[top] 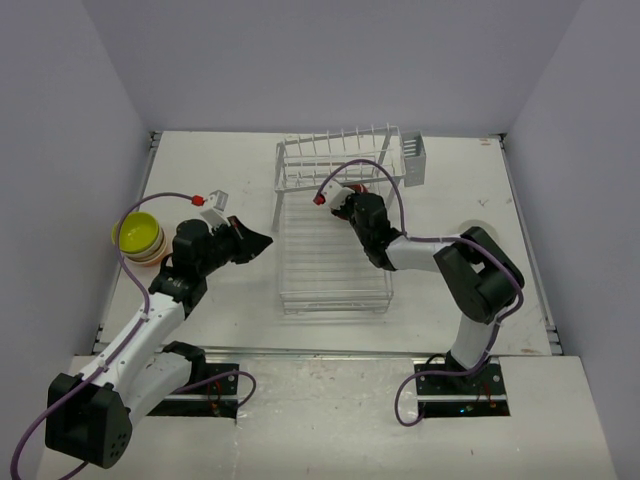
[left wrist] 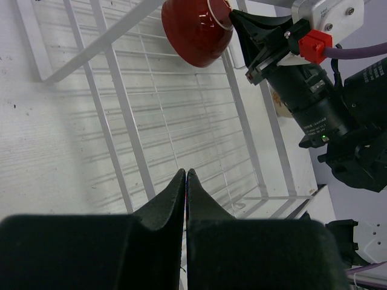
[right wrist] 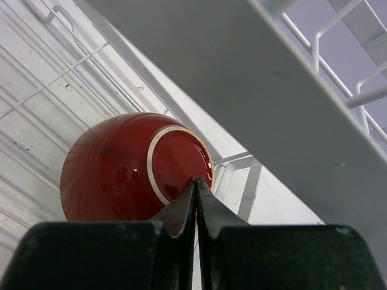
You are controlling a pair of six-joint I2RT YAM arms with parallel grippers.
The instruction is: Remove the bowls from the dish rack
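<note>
Glossy dark red bowl (right wrist: 109,169), white foot ring toward your clenched right gripper (right wrist: 195,183), lies in the dish rack (right wrist: 242,78); left gripper (left wrist: 185,175) also clenched.

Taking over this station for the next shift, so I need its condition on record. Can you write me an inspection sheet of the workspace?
Surface: white table, rack standing on it.
Job's things: dish rack mid-table; dark red bowl tipped inside it, under the tines; stacked bowls, lime-yellow on top, near the table's left edge.
Clutter: nothing seen.
Grippers: left claw shut, empty, beside the rack; right claw shut, tips at the red bowl's foot ring.
Cables: purple cables looping over both arms.
Surroundings: plain pale walls.
</note>
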